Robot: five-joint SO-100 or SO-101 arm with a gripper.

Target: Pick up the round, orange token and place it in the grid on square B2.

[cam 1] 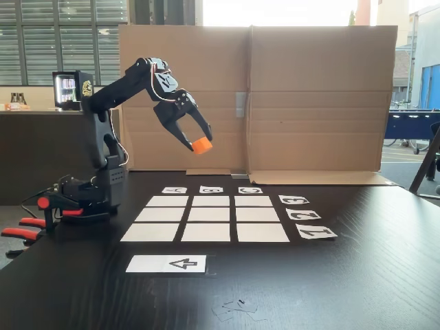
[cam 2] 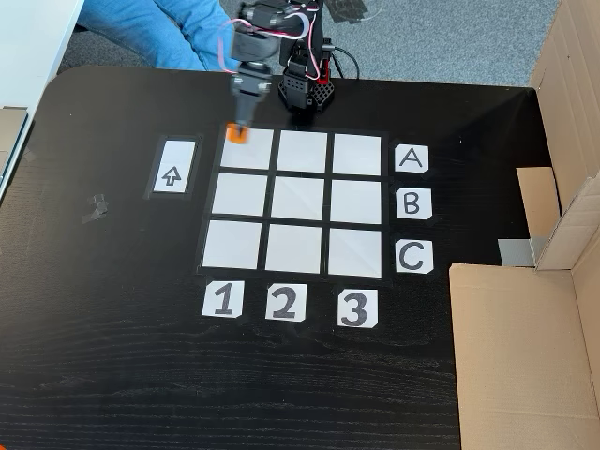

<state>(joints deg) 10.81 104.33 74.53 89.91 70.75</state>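
My fingers (cam 1: 200,144) grip the token (cam 1: 201,145), raised high above the grid (cam 1: 205,232), whose square B2 (cam 1: 210,214) lies bare.

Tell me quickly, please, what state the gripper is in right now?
Gripper: shut on the orange token, held in the air above the table, not yet over square B2 of the grid.
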